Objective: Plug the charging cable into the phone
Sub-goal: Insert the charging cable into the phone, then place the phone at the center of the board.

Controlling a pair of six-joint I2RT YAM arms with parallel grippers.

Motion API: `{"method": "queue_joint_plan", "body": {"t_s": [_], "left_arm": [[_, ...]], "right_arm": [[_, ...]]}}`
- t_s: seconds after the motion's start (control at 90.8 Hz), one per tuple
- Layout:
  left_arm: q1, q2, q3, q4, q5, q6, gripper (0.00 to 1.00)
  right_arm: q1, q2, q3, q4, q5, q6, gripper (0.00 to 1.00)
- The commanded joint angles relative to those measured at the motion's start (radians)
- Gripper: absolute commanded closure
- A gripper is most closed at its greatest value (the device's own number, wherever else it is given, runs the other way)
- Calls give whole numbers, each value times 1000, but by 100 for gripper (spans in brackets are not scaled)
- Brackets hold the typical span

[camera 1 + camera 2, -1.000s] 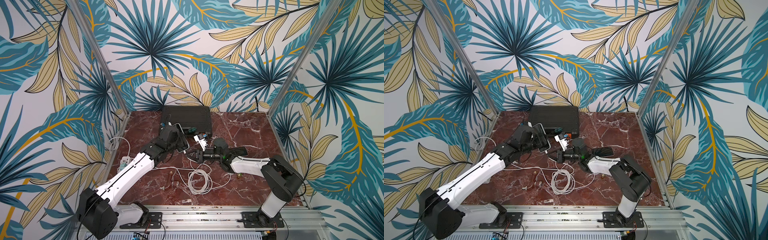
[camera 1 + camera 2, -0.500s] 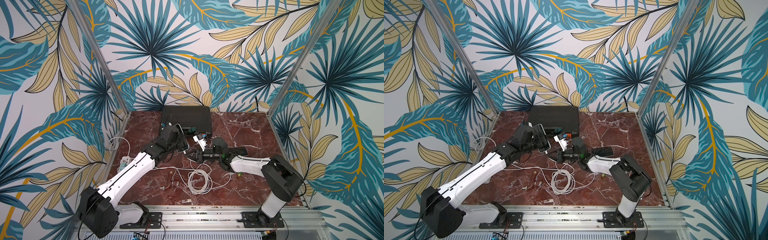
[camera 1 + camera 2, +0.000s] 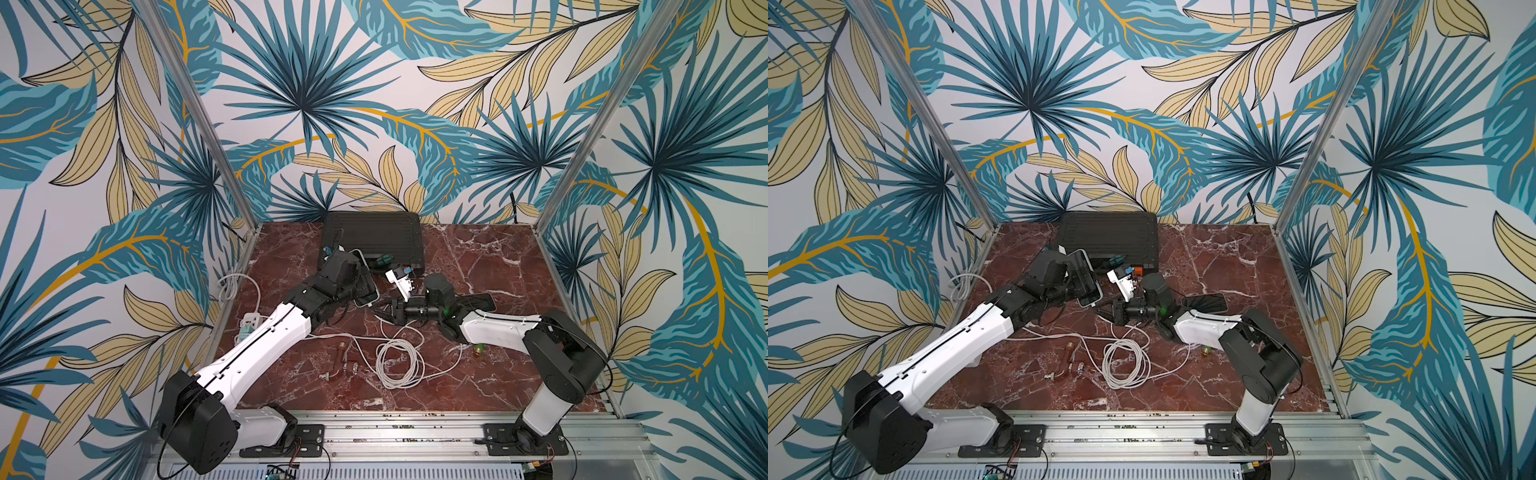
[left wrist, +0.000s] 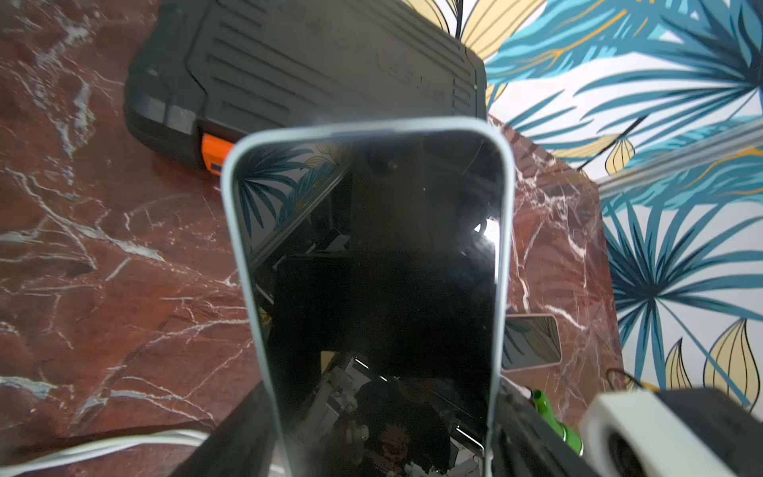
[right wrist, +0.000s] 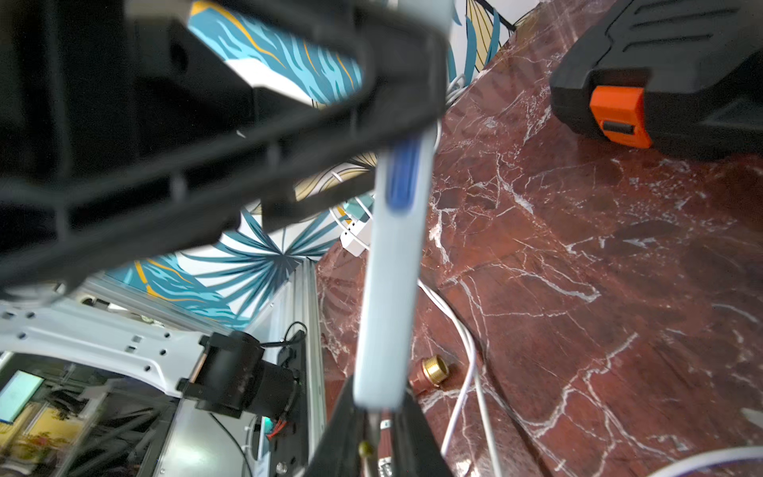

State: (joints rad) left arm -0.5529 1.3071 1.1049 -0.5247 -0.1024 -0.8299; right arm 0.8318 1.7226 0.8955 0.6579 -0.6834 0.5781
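Observation:
The phone (image 3: 368, 286) (image 3: 1088, 282), dark-screened in a pale blue case, hangs tilted above the table. My left gripper (image 4: 380, 413) is shut on its two long edges. The white charging cable (image 3: 397, 363) (image 3: 1125, 361) lies coiled on the marble, and one strand rises to my right gripper (image 3: 384, 311) (image 3: 1106, 309). In the right wrist view the phone (image 5: 392, 268) stands edge-on with its lower end at the right gripper (image 5: 377, 429). The jaws there stand slightly apart around the thin grey plug (image 5: 373, 425). I cannot tell whether the plug is seated.
A black case with an orange latch (image 3: 372, 237) sits at the back. A second dark phone (image 3: 478, 300) lies flat behind the right arm. Copper and brass fittings (image 3: 340, 353) lie beside the coil, and a white power strip (image 3: 249, 322) is at the left edge.
The right gripper's jaws have parted a little around the plug. Both arms and the phone stay about where they were.

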Motion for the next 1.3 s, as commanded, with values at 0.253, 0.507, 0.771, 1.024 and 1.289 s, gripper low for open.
{"method": "queue_joint_plan", "body": {"t_s": [0.253, 0.507, 0.771, 1.024, 1.289], "left_arm": [[23, 69, 72, -45, 46, 28, 87], [68, 188, 103, -104, 29, 32, 87], [68, 337, 180, -178, 6, 134, 88], [70, 483, 267, -224, 30, 217, 87], [84, 595, 327, -248, 83, 254, 88]], "right_arm": [[-7, -129, -75, -51, 33, -142, 33], [-24, -285, -221, -78, 106, -166, 31], [-30, -393, -335, -73, 158, -151, 30], [-31, -446, -395, -56, 176, -132, 30], [-32, -476, -425, -48, 183, -112, 30]]}}
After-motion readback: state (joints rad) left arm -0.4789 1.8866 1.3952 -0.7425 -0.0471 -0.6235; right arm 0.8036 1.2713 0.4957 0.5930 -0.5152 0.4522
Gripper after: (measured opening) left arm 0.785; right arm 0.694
